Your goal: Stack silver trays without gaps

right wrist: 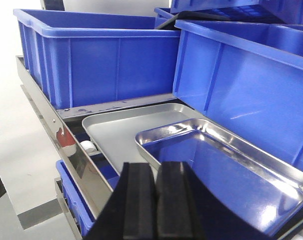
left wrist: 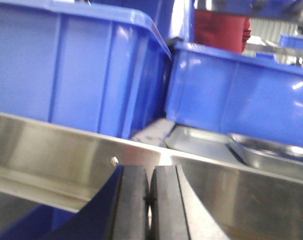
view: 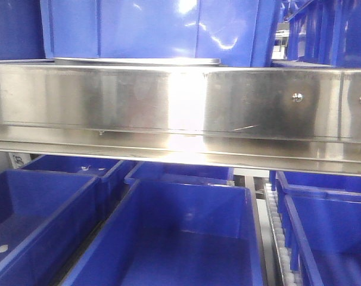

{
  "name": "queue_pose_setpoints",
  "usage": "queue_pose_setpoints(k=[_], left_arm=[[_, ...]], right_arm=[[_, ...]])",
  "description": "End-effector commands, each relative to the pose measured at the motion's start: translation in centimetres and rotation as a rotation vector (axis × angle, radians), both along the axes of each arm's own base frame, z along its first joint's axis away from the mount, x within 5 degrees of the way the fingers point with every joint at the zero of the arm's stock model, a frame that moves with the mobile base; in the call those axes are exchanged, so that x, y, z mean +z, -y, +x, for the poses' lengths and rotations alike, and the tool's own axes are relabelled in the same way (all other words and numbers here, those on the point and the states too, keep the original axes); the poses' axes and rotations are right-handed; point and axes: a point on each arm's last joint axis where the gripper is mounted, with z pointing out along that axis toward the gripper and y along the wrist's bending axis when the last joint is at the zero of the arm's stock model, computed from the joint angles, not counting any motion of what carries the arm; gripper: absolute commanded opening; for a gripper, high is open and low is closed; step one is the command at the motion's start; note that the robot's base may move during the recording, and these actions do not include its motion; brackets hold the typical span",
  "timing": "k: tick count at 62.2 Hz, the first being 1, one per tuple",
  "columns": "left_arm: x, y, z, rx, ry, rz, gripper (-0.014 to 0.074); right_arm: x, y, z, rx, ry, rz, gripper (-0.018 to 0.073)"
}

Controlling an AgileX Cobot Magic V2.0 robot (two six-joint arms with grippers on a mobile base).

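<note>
Steel trays [right wrist: 211, 165] overlapping between bins [right wrist: 106, 60]

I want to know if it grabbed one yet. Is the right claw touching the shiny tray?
Apart. In the right wrist view the right claw is pinched shut on nothing, hanging in front of the near shiny tray.

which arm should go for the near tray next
Right, most likely. Its shut claw sits just in front of the near tray, which overlaps the far tray at a skew. The left claw, also shut, is below the rail, so the trays are beyond that barrier.
</note>
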Motion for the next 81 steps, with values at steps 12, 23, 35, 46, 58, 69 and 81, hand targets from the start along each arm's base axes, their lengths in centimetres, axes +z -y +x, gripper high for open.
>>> queue_pose_setpoints(k=[12, 23, 35, 46, 58, 69, 81], left_arm=[[0.9, 0.0, -0.2, 0.013, 0.095, 0.068, 0.0003], [0.7, 0.2, -0.2, -0.028, 0.082, -0.023, 0.0003], [-0.3, 0.6, 0.0, -0.096, -0.037, -0.001, 0.0003], [-0.3, 0.4, 0.0, -0.044, -0.036, 0.06, 0.0003], [0.4, 0.3, -0.1, -0.025, 0.047, 0.065, 0.0003], [1.0, 0.3, -0.2, -0.025, 0.108, 0.076, 0.0003], [0.7, 0.1, -0.2, 0.005, 0.071, 0.065, 0.0003]], right_arm=[[0.4, 0.0, -0.3, 0.016, 0.031, 0.011, -0.0087], [0.4, 0.0, -0.3, 0.016, 0.031, 0.011, -0.0087], [0.4, 0.0, -0.3, 0.016, 0.031, 0.011, -0.0087], [0.4, 0.0, -0.3, 0.016, 0.031, 0.011, -0.0087], [0.4, 0.0, -0.3, 0.016, 0.031, 0.011, -0.0087], [0.4, 0.0, -0.3, 0.016, 0.031, 0.011, -0.0087], [0.4, 0.0, -0.3, 0.016, 0.031, 0.011, -0.0087]])
